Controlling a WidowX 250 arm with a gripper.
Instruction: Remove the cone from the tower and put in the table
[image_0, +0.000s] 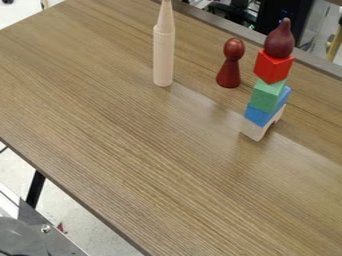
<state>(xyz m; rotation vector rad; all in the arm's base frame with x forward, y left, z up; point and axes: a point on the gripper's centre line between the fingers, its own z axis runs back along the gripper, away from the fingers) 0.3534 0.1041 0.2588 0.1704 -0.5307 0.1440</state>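
A block tower stands at the right of the table (167, 160). From the bottom it has a pale wooden arch (254, 130), a blue block (258, 116), a green block (267, 96) and a red cube (272, 67). Resting on the cube is a dark red, cone-like piece (279, 41) with a rounded base and a pointed tip. Farther left, a pale wooden cone (165, 19) tops an upright pale cylinder (163, 57), its tip cut off by the view's top edge.
Between the cylinder and the block tower stands a dark red pawn-shaped figure (229, 72). The table's far edge runs behind the tower at the upper right. A metal surface (40, 235) lies below the table's near edge at bottom left.
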